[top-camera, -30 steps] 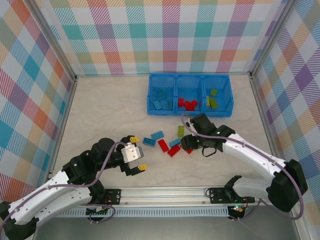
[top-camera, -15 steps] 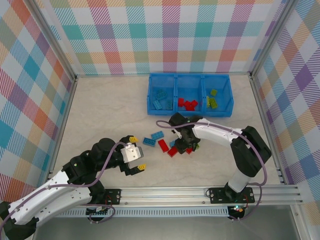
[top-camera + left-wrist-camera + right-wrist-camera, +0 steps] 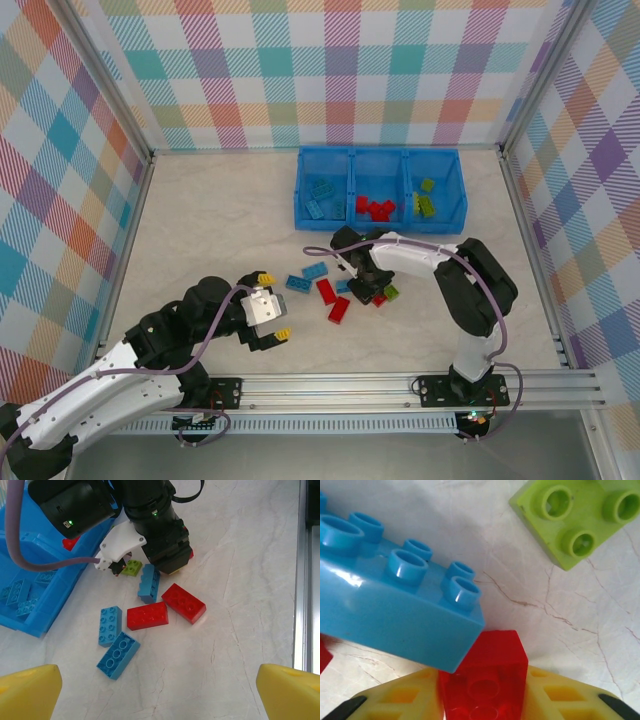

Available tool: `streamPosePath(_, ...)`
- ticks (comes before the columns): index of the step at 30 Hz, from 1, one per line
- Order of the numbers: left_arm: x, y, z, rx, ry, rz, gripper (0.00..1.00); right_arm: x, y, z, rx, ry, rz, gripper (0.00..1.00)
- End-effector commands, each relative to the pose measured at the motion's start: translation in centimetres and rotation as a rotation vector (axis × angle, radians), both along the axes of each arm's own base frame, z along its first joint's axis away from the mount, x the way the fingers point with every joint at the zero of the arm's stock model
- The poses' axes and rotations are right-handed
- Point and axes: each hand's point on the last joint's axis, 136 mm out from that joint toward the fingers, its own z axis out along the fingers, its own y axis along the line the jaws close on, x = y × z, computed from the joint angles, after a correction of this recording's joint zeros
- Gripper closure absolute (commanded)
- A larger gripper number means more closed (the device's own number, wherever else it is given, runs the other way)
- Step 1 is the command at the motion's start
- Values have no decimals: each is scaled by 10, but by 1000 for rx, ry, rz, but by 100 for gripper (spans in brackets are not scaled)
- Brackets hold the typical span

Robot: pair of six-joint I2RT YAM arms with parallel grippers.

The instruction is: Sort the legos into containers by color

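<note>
The sorting is running partway: the tray (image 3: 400,225) by the tabletop's far edge is holding sorted bricks (image 3: 375,208) by color, while several loose bricks (image 3: 146,616) are lying mid-tabletop. The right claw (image 3: 482,700) is pinching a red brick (image 3: 487,665) there, and the left claw (image 3: 275,305) is hanging wide open.

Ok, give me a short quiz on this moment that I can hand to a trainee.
1. True or false: the left gripper is holding something.
2. What colour is the brick between the fingers of the right gripper? A blue, B red, C lime green.
3. In the top view, which compartment of the blue tray holds the lime green bricks?
Key: 1 false, it stands open and empty. 2 B. 3 the right-hand one.
</note>
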Motion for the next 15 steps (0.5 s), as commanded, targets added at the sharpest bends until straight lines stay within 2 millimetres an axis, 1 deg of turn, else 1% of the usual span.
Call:
streamPosePath(1, 2, 3, 2, 0, -17, 7, 0, -9, 8, 10, 74, 6, -2, 63)
streamPosePath(5, -1, 1, 3, -10, -21, -17, 0, -11, 6, 25, 122, -48, -61, 68)
streamPosePath(8, -5, -1, 6, -31, -28, -41, 0, -6, 13, 54, 245, -138, -118, 72)
streamPosePath(10, -6, -2, 7, -42, -34, -49, 0, -1, 22, 81, 369, -217, -142, 72)
streamPosePath(12, -7, -2, 8, -46, -36, -52, 0, 11, 27, 111, 484, -317, -168, 73)
streamPosePath(13, -6, -3, 8, -45, -37, -51, 0, 21, 26, 127, 534, -384, -197, 73)
streamPosePath(15, -5, -2, 7, -39, -37, -43, 0, 47, 16, 155, 595, -523, -263, 75)
